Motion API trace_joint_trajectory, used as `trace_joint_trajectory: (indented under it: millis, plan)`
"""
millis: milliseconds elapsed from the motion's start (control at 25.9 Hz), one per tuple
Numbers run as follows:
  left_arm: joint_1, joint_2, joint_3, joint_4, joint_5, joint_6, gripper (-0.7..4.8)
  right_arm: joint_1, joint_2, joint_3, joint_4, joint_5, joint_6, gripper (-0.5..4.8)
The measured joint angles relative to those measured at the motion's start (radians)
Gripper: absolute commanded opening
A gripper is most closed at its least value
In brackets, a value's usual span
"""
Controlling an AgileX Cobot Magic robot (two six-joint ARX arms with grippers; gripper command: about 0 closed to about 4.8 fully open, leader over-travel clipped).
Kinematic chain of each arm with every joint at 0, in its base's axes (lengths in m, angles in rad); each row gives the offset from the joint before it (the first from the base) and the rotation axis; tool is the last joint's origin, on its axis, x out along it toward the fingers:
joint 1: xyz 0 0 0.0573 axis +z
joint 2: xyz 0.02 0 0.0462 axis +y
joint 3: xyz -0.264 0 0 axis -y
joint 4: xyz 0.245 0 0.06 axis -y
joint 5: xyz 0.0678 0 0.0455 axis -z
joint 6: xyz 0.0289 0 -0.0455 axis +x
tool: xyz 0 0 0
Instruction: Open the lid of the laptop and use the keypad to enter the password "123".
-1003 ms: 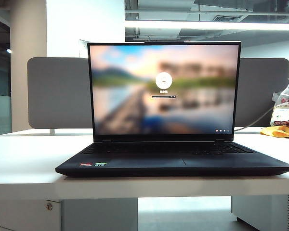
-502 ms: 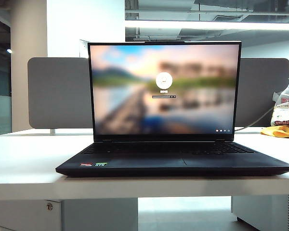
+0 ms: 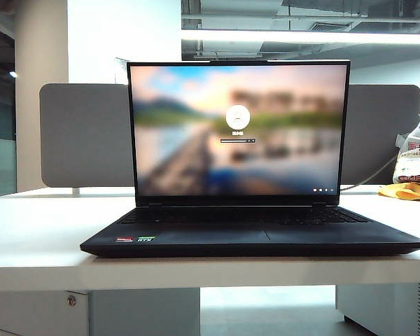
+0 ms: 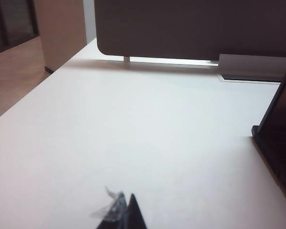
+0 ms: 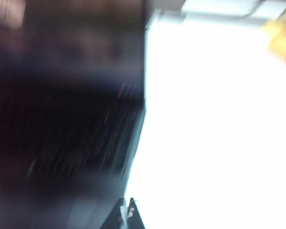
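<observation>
— How many laptops do you count on the desk?

— Just one laptop point(image 3: 252, 234), black and slim, sitting square in the middle of the white table point(image 3: 35, 238), near its front edge. Its lid point(image 3: 239, 129) stands upright and open, with one login picture of a blurred landscape on the screen. The keypad point(image 3: 336, 217) is the right-hand end of the keyboard; nothing is touching it.

— Stickers?

— Two on the palm rest, one red point(image 3: 124, 240) and one green point(image 3: 147, 239), side by side at the left.

— And the two grippers?

— The left gripper point(image 4: 121, 212) hovers over bare table to the left of the laptop, well apart from it; its tips meet in a point, clenched on nothing. The right gripper point(image 5: 126, 214) is over the laptop's right edge, by the keys; that view is smeared, but its tips look pressed together, empty.

— Behind the laptop?

— One grey partition point(image 3: 84, 133), and to the right one white bag point(image 3: 413, 157) beside something yellow point(image 3: 406, 190).
</observation>
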Motion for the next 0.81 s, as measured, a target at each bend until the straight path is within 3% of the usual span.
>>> trace_joint_trajectory:
  millis: [193,309,617,810]
  plan:
    - [0.000,0.000,0.000,0.000,0.000,0.000,-0.04,-0.078,-0.181,-0.209,0.301,0.000,0.052,-0.01]
    - [0.000,0.000,0.000,0.000,0.000,0.000,-0.04,-0.111,-0.245,-0.297,0.403,0.001,0.058,0.00]
    - [0.000,0.000,0.000,0.000,0.000,0.000,-0.04,-0.235,-0.353,-0.419,0.435,0.000,0.099,0.00]
    - [0.000,0.000,0.000,0.000,0.000,0.000,-0.04,-0.256,-0.420,-0.458,0.434,0.000,0.113,0.00]
